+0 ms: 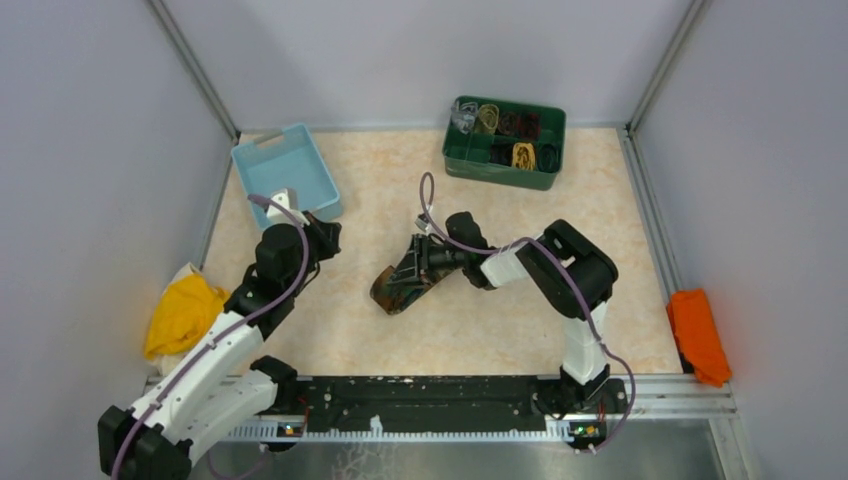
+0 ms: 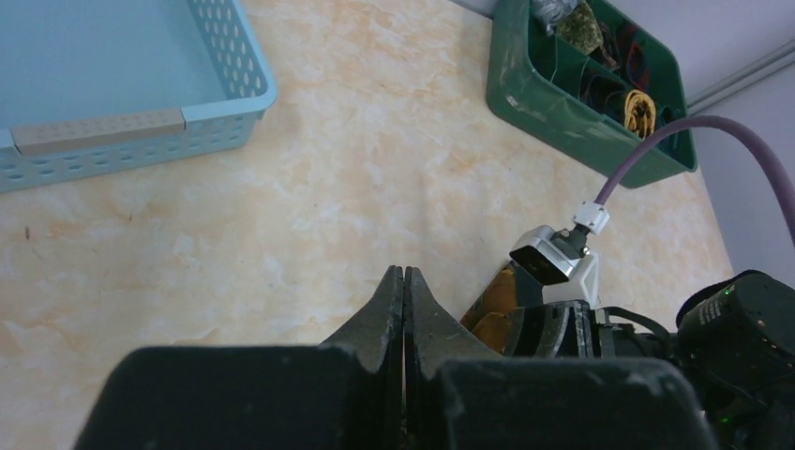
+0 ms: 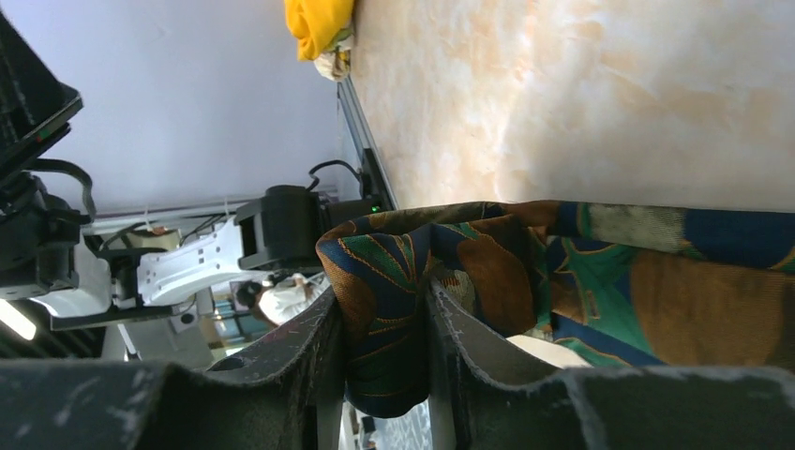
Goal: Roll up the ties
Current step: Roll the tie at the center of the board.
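Note:
The camouflage tie [image 1: 398, 285] in brown, green and navy lies bunched in the middle of the table. My right gripper [image 1: 420, 262] is shut on a fold of it; in the right wrist view the fabric [image 3: 394, 281] is pinched between the two fingers [image 3: 469, 342]. My left gripper [image 1: 328, 232] is shut and empty, hovering left of the tie near the blue basket; its closed tips [image 2: 404, 281] show in the left wrist view, with the tie [image 2: 495, 309] just to their right. Cloths lie piled at the table's left edge, a yellow one [image 1: 182, 312] on top.
A light blue basket [image 1: 287, 170] stands at the back left. A green divided bin [image 1: 505, 140] with coiled cords stands at the back centre-right. An orange cloth [image 1: 698, 334] lies on the right rail. The black base rail [image 1: 430, 400] runs along the near edge.

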Motion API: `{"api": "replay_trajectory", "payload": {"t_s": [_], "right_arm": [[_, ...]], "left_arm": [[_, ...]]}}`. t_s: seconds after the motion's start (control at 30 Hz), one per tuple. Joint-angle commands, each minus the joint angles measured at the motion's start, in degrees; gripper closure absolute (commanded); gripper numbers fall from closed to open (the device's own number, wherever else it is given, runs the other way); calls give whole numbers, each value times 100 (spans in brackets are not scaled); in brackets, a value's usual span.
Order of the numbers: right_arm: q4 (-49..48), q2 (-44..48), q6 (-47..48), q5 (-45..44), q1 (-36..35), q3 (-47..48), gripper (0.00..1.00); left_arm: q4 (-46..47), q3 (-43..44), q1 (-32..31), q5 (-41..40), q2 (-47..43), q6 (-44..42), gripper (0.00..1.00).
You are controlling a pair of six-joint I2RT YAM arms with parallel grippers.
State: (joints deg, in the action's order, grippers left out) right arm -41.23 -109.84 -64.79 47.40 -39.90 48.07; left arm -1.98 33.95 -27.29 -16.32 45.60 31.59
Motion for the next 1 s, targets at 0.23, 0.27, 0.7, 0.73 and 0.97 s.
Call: {"api": "replay_trajectory", "payload": {"t_s": [0.23, 0.27, 0.7, 0.73, 0.97], "right_arm": [[-1385, -257, -718, 376, 82, -384, 69], [-1309, -216, -685, 356, 76, -420, 69], [409, -169, 592, -208, 156, -269, 69], [852, -99, 865, -340, 177, -143, 69], [3382, 333, 2614, -1354, 190, 790, 54]], "left_arm": [[446, 103, -25, 401, 530, -92, 100], [472, 98, -30, 432, 559, -92, 100], [681, -52, -34, 764, 771, -109, 100], [701, -55, -34, 779, 803, -116, 100], [799, -78, -43, 865, 1008, -144, 100]]}}
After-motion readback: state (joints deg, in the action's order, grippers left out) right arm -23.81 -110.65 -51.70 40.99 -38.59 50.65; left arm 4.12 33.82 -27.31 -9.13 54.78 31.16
